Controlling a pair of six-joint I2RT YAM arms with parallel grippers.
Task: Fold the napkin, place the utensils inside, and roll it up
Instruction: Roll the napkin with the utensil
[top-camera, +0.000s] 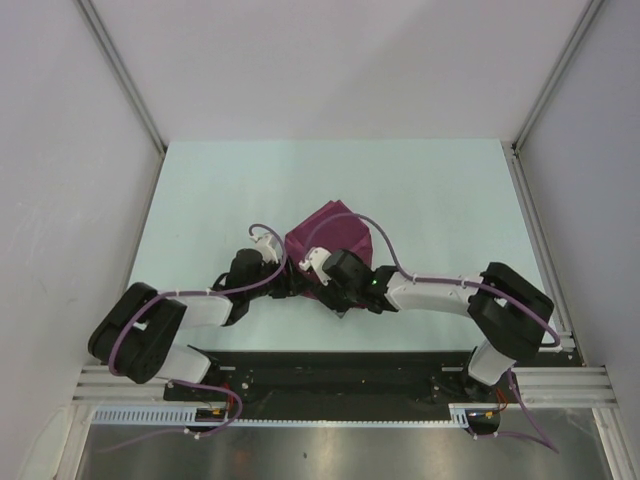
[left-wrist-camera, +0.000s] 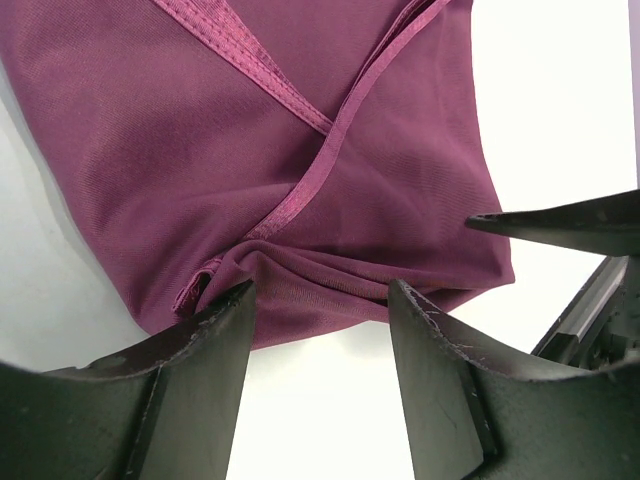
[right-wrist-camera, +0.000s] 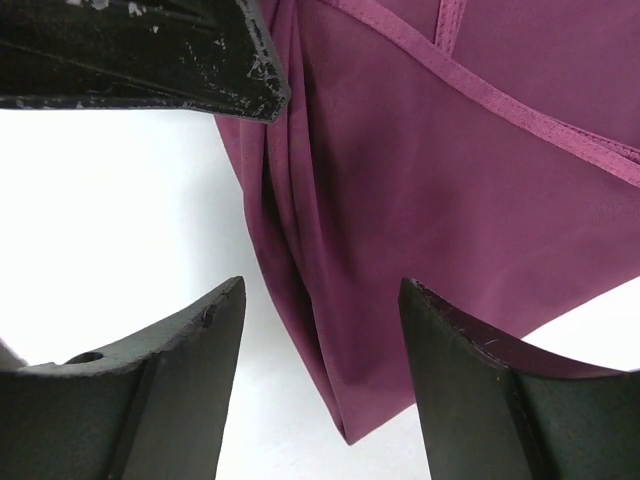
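The magenta-purple napkin (top-camera: 330, 234) lies folded into a small bundle at the table's middle, hems crossing on top. It fills the left wrist view (left-wrist-camera: 260, 150) and the right wrist view (right-wrist-camera: 450, 180). My left gripper (left-wrist-camera: 320, 300) is open, its fingertips at the bundle's near edge, cloth between them. My right gripper (right-wrist-camera: 322, 295) is open and straddles the bundle's near corner without closing on it. In the top view both grippers meet at the napkin's near side, left (top-camera: 285, 285) and right (top-camera: 322, 285). The spoon is not visible in any view.
The pale table (top-camera: 200, 200) is walled by grey panels left, right and behind. The left gripper's fingers (right-wrist-camera: 150, 50) show at the top of the right wrist view, and the right gripper's finger (left-wrist-camera: 570, 220) at the right of the left wrist view.
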